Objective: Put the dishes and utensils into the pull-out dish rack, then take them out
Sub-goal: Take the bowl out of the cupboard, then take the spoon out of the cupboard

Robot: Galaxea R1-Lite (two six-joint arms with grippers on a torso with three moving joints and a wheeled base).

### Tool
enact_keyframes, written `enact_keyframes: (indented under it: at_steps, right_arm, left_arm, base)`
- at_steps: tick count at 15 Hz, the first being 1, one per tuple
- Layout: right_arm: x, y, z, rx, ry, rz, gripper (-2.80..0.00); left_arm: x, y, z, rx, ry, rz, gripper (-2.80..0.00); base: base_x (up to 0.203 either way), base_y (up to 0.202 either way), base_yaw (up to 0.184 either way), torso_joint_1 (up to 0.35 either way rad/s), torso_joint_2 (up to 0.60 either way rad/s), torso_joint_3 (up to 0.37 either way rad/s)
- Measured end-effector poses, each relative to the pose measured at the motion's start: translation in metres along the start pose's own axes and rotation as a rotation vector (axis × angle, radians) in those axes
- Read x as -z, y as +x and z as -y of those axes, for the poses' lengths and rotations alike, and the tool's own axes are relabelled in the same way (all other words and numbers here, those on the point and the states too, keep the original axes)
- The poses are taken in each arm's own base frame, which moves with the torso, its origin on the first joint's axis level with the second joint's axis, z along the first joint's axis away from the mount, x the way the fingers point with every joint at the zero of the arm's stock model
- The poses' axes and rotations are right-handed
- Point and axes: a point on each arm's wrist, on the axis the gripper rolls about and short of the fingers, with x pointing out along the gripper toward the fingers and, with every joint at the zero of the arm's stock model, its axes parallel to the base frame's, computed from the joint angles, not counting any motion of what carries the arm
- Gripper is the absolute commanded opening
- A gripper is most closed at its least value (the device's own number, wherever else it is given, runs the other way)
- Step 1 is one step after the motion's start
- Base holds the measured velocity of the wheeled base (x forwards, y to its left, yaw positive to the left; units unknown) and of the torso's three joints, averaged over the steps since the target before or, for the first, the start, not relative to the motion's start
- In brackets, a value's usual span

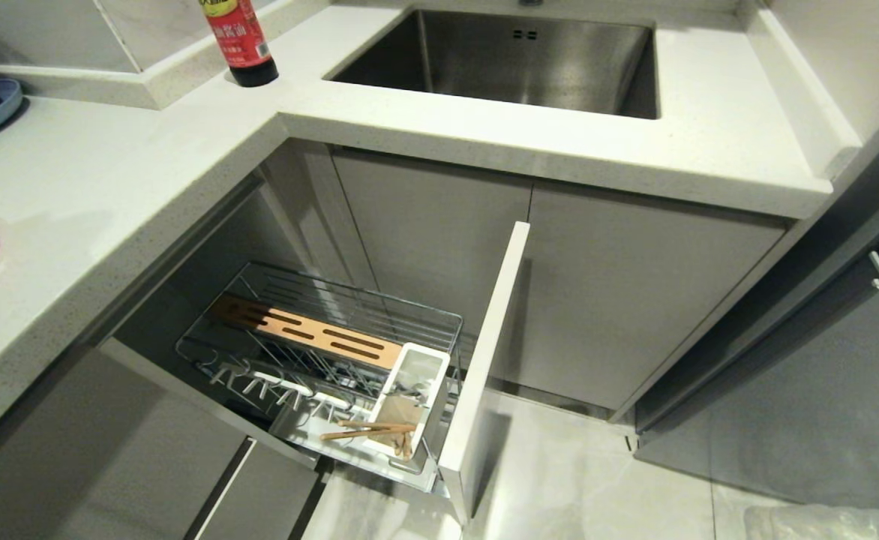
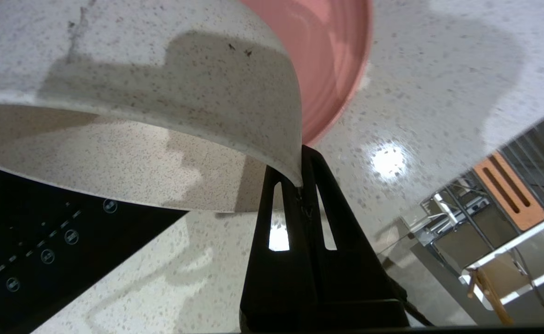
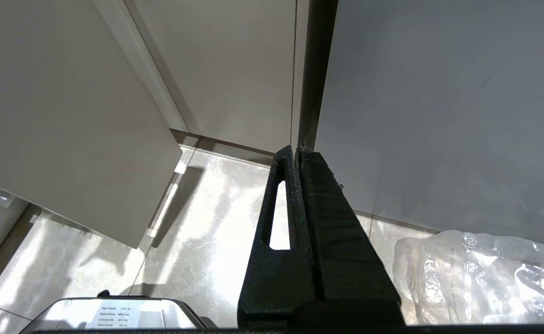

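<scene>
Pinched by its rim between the fingers of the left gripper (image 2: 301, 185): the plain cream-white speckled bowl (image 2: 160, 93), lifted over the pale speckled worktop (image 2: 439, 93). Just beyond the fingers, the round salmon-pink plate (image 2: 332, 55), lying on that worktop. Further off and lower, the pulled-out chrome wire dish rack (image 1: 319, 352), still holding the thin wooden chopsticks (image 1: 368, 430) in its white plastic caddy (image 1: 417, 390). Spoon not made out. Unloading only partly done; plate already out, bowl being set down, chopsticks left. Right gripper (image 3: 297, 153) closed on nothing, idle over the floor.
</scene>
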Motion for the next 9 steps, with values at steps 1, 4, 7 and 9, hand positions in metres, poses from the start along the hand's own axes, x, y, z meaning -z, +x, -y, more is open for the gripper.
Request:
enact_keyframes:
  at_steps: [1,4,7,9]
  right_arm:
    - [0.000,0.000,0.000,0.000,0.000,0.000,-2.80]
    - [0.000,0.000,0.000,0.000,0.000,0.000,-2.80]
    - [0.000,0.000,0.000,0.000,0.000,0.000,-2.80]
    - [0.000,0.000,0.000,0.000,0.000,0.000,-2.80]
  left_arm:
    - [-0.003,0.011,0.001,-0.007,-0.001,-0.024,-2.80]
    - [-0.011,0.040,0.001,-0.028,-0.009,-0.084,-2.80]
    - [-0.013,0.055,0.002,-0.026,-0.010,-0.126,-2.80]
    - [-0.013,0.059,0.002,-0.026,-0.010,-0.144,-2.80]
  base:
    - [0.000,0.000,0.000,0.000,0.00,0.000]
    - [0.000,0.000,0.000,0.000,0.00,0.000]
    - [0.000,0.000,0.000,0.000,0.00,0.000]
    - [0.000,0.000,0.000,0.000,0.00,0.000]
